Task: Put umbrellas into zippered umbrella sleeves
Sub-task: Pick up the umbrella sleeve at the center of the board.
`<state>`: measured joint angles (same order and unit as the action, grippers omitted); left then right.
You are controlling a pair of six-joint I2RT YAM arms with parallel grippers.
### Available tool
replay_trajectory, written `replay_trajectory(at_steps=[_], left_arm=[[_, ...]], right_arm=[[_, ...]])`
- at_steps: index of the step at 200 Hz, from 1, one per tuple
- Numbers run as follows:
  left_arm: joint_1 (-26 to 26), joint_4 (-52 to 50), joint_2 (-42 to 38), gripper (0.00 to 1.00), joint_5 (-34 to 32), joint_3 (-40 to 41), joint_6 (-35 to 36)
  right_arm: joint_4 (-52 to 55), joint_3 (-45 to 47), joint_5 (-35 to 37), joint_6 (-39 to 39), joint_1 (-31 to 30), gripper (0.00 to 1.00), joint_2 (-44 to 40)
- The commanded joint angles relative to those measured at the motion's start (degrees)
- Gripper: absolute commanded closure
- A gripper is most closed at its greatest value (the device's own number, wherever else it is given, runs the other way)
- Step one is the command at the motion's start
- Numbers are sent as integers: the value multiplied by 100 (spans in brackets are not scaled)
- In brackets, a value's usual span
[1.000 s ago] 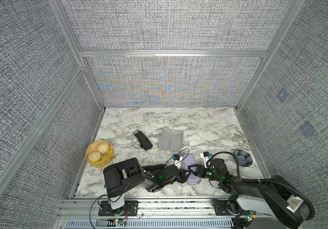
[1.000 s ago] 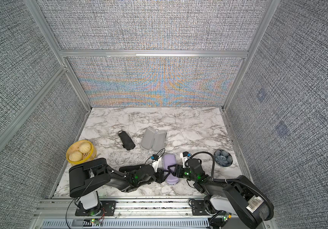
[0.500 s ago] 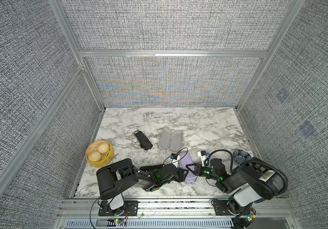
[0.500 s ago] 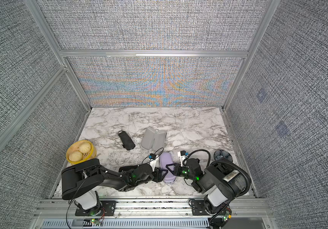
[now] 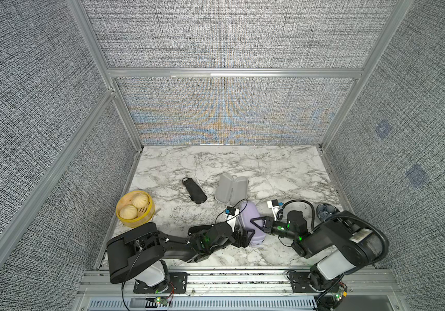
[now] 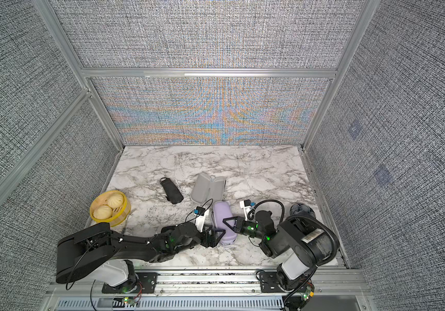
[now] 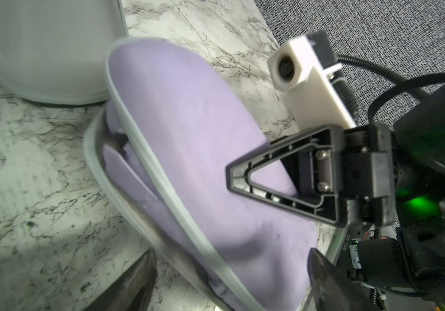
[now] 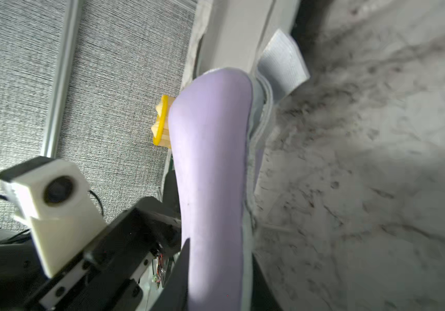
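Lavender sleeve (image 5: 251, 223) lies at the front centre of the marble table (image 5: 283, 172), long axis running away from the robot. In the left wrist view its lid stands slightly ajar, and fabric of the lavender umbrella (image 7: 132, 172) shows in the gap between the zip edges.

Left gripper (image 5: 244, 239) is at the sleeve's near end. We see its fingers (image 7: 326, 282) spread wide, the sleeve between them with a gap on one side: released.

Right gripper (image 5: 255, 223) reaches in from the right. One triangular finger (image 7: 269, 177) lies flat on the lid. In the right wrist view dark fingers flank the lavender shell, so we read it as clamped on the lid.

Behind the lavender sleeve lies an open sleeve (image 5: 230, 189), grey lining up, nothing inside. The black umbrella (image 5: 194, 191) lies on the table just left of it. The yellow basket (image 5: 135, 223) holding two buns sits at the table's left edge.
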<state>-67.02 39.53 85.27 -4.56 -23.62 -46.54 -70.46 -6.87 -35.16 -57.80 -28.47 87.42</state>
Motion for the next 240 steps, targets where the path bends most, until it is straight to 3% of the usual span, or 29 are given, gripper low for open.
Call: replay_trajectory(at_steps=[1, 40, 102, 139, 174, 226, 240], left_arm=[[-8, 205, 1, 12, 61, 93, -40], [-185, 854, 19, 0, -27, 136, 99], [-215, 2333, 761, 0, 782, -331, 405], [-232, 2674, 673, 22, 741, -189, 414], [-267, 2700, 570, 44, 742, -118, 434], [-261, 2700, 586, 71, 675, -95, 462], [-267, 2703, 596, 75, 663, -99, 467]], right_arm=[[608, -28, 32, 164, 15, 91, -657], [2119, -90, 198, 434, -62, 91, -2276], [4262, -427, 697, 814, -665, 90, -4330], [4383, -411, 739, 868, -745, 89, -4382], [4052, -277, 692, 885, -763, 80, -3861], [4093, -177, 805, 1051, -764, 47, -3695], [4264, -181, 901, 1160, -766, 45, -3747]])
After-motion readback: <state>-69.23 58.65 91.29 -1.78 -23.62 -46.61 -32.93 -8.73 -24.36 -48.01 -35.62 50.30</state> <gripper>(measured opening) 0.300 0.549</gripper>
